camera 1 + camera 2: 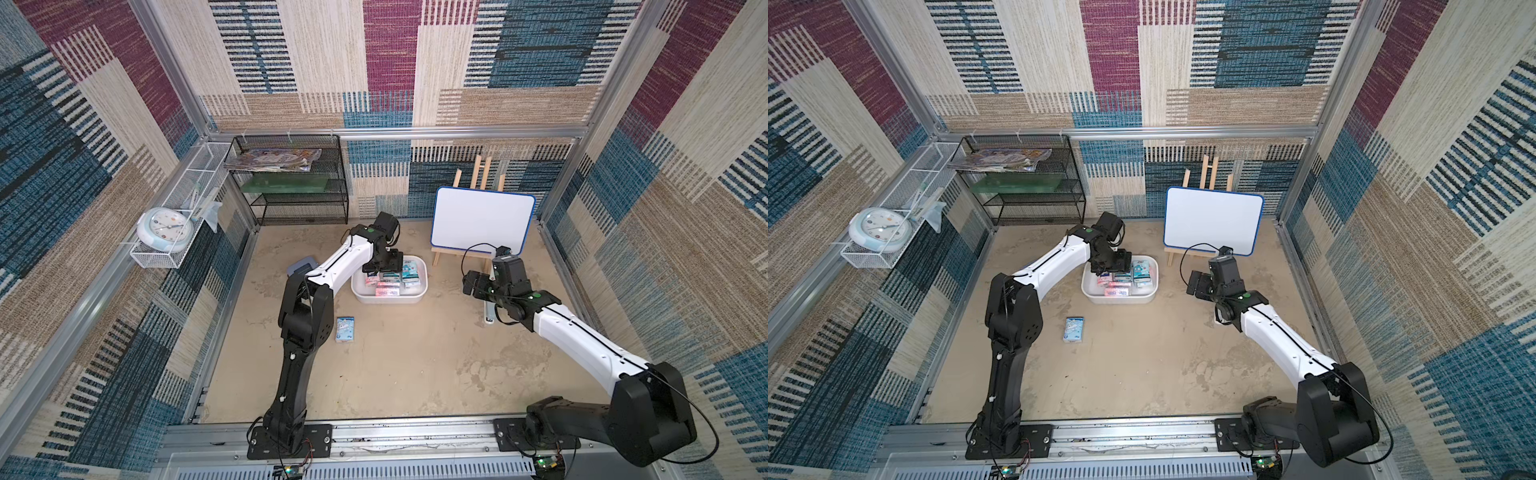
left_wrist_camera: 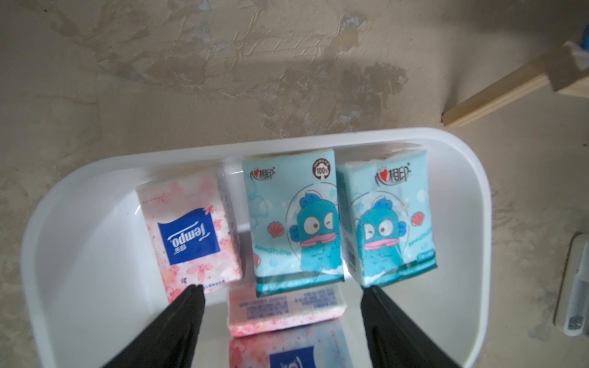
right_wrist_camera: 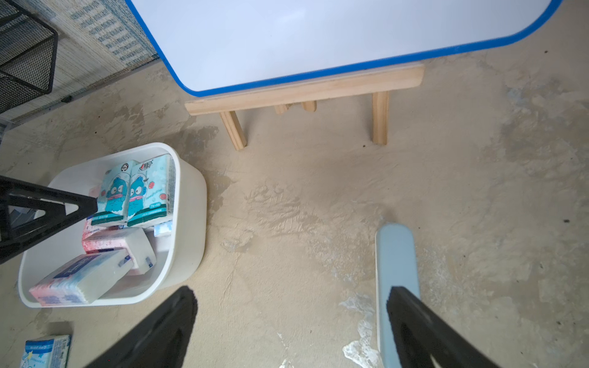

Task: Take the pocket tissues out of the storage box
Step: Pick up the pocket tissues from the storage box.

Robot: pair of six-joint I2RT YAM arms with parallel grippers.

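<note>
Left gripper (image 2: 283,288) hovers over storage box (image 2: 318,140), jaws apart, empty. Pocket tissues (image 2: 293,220) are inside box, one teal packet (image 1: 345,329) out on desk. I'd centre on the middle cartoon packet, descend square, pinch its long edges and spare the neighbours. Right gripper (image 3: 291,291) open, off to side.

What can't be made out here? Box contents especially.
- How many pocket tissues the storage box holds: both top views, left arm covers some; wrist views show them stacked.
- Pink packet nearest the camera: left wrist view, blurred, cut by frame edge.
- Grey-blue object: both top views, mostly behind left arm.
- Pale-blue flat object: right wrist view, cut by edge, right claw finger overlaps it.
- Whether the open left claw touches a packet: unclear, left wrist view.
</note>
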